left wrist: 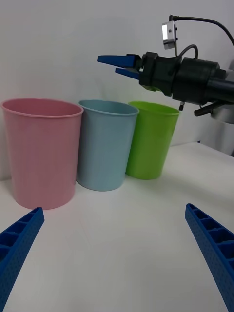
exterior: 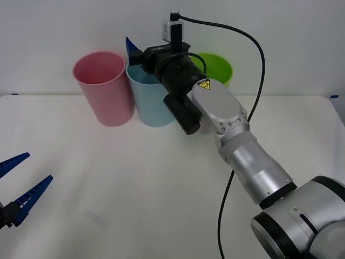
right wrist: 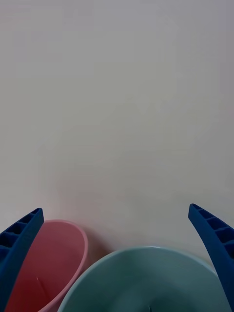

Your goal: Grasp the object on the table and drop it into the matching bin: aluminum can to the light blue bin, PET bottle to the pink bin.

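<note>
Standing in a row at the far edge of the table: pink bin, blue bin, green bin, side by side, pink and blue nearly touching, all upright.

Right gripper: held above the blue bin's rim, level and pointing toward the robot's left, arm reaching across from the right. Fingers parted, nothing between them; from its own wrist camera the two blue fingertips sit wide at the corners, with the blue bin's mouth directly beneath and the pink bin's mouth next to it.

Left gripper: held well above the near left of the table, well apart from the bins. Fingers spread wide, nothing held, aimed toward the bin row.

Can: cannot tell where it lies; what shows of the blue bin's inside is plain wall, the bottom out of sight.
</note>
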Available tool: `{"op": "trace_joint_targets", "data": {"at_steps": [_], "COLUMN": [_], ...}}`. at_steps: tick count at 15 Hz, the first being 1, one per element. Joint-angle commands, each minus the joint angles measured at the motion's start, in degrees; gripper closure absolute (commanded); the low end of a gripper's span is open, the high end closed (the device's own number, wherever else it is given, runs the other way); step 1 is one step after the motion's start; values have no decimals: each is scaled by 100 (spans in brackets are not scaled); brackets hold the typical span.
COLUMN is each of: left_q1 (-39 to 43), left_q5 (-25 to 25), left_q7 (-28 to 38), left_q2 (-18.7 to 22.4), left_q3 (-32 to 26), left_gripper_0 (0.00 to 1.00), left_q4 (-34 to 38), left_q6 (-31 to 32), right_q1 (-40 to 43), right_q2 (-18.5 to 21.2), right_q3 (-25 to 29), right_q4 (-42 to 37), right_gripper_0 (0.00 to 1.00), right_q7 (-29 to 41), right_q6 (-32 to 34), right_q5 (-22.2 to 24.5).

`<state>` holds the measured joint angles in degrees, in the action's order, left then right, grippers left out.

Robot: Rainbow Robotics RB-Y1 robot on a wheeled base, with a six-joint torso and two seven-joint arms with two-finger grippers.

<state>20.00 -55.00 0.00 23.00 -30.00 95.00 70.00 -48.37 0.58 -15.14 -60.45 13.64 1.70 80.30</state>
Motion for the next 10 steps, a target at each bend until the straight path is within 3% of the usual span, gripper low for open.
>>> {"op": "trace_joint_targets", "data": {"at_steps": [1,6,10], "left_q1": [0,0,0], "left_q5": [0,0,0], "left_q7": [0,0,0], "left_q2": [0,0,0], "left_q3": [0,0,0], "left_gripper_0": [0,0,0], "left_q4": [0,0,0], "left_q6": [0,0,0], "right_q1": [364,1559,2658], "right_q2": [162,979,1788], "right_q3": [-165,-842,-868], "right_q4": [-538,-2261,-3658], "right_gripper_0": [0,0,0], "right_q7": [25,122,139], "right_q6": [58,225,920], "right_q5": [3,-85,-182]}}
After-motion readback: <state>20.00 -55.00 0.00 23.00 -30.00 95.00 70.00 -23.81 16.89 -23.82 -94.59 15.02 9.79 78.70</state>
